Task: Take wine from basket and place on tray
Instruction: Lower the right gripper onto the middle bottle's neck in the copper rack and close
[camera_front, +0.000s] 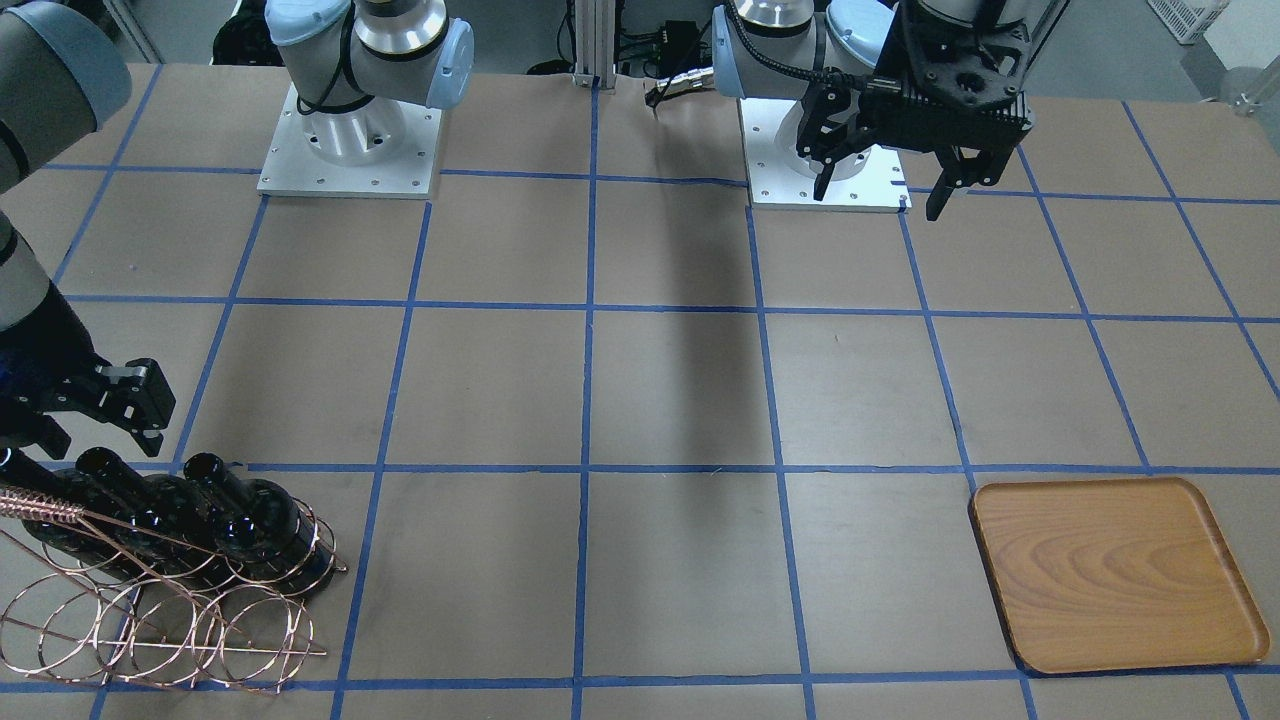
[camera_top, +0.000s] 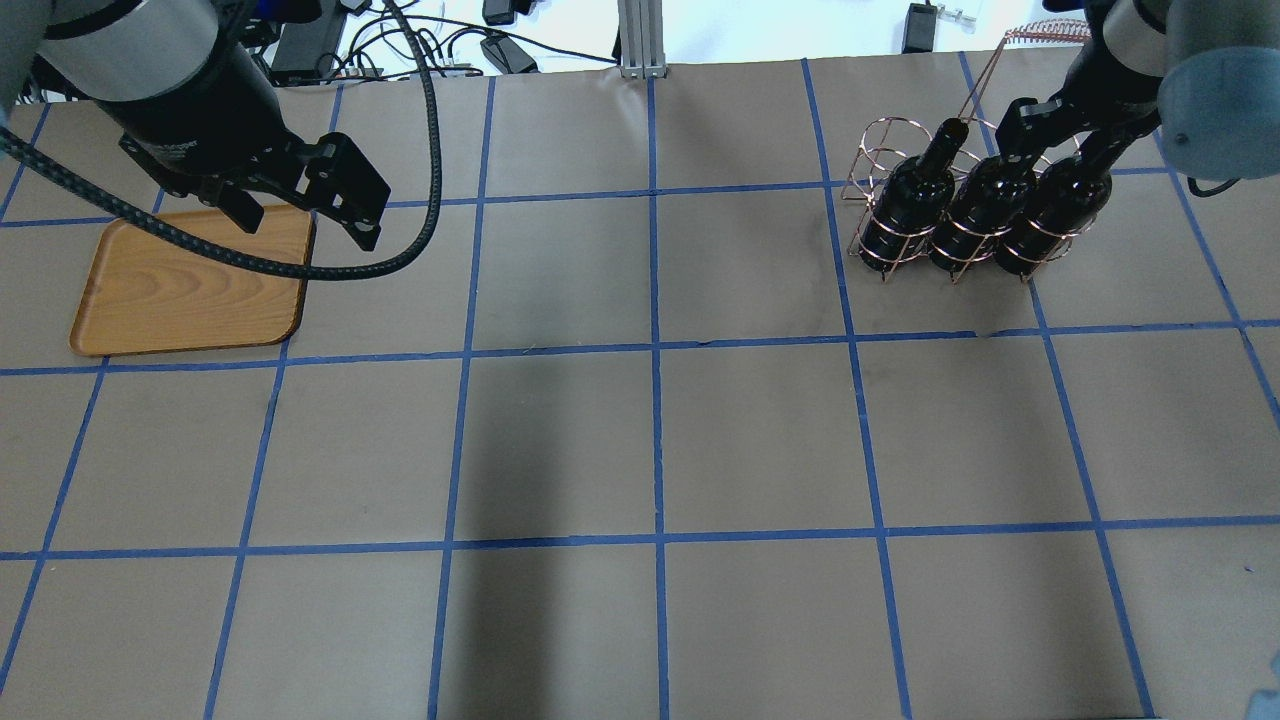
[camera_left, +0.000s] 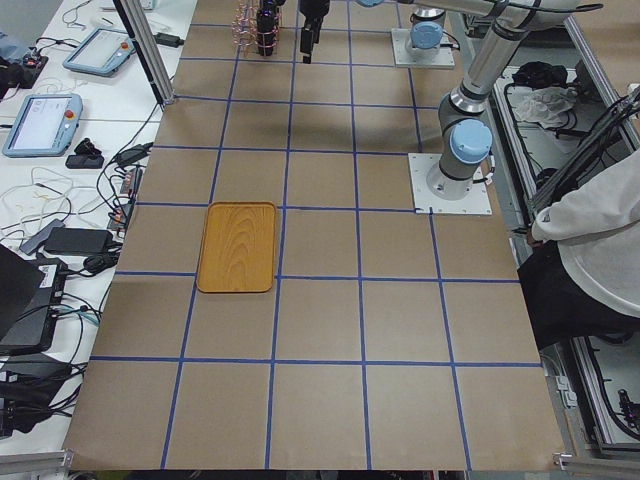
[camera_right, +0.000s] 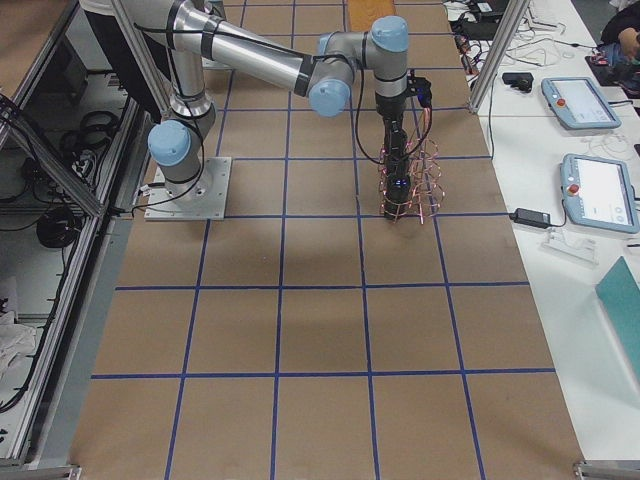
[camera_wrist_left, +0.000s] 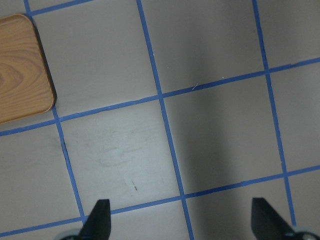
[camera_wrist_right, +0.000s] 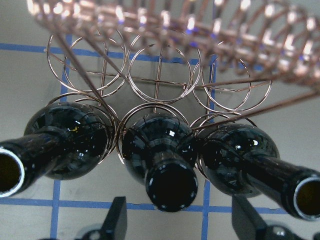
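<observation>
The wine (camera_wrist_right: 167, 165) stands in the basket (camera_wrist_right: 155, 75) straight below the right claw (camera_wrist_right: 181, 225). It is the middle one of three black bottles in a row, upright in the wire rings, and its open mouth faces up between the two fingers. The right claw is spread wide and holds nothing. One finger (camera_wrist_right: 116, 220) stands to each side of the wine's neck, with a clear gap to the glass on both sides. Whether the tips reach below the lip cannot be told. The two other bottles (camera_wrist_right: 65, 145) flank the wine just outside the fingers, each in its own ring and close against it. Beyond the wine from the claw, the second row of rings holds nothing, and the coiled handle (camera_wrist_right: 200, 35) crosses above that row.

From overhead, the right claw (camera_top: 1060, 130) hangs over the bottle necks at the far right of the table (camera_top: 650, 430).

The left claw (camera_wrist_left: 181, 222) is also spread wide and empty, and hangs in the air over bare table. The tray (camera_wrist_left: 20, 70) lies flat on the table off to one side of it, with only one end showing in the wrist view. The tray (camera_top: 180, 300) has nothing on it and lies well apart from the basket (camera_top: 880, 150), at the other end of the table.
</observation>
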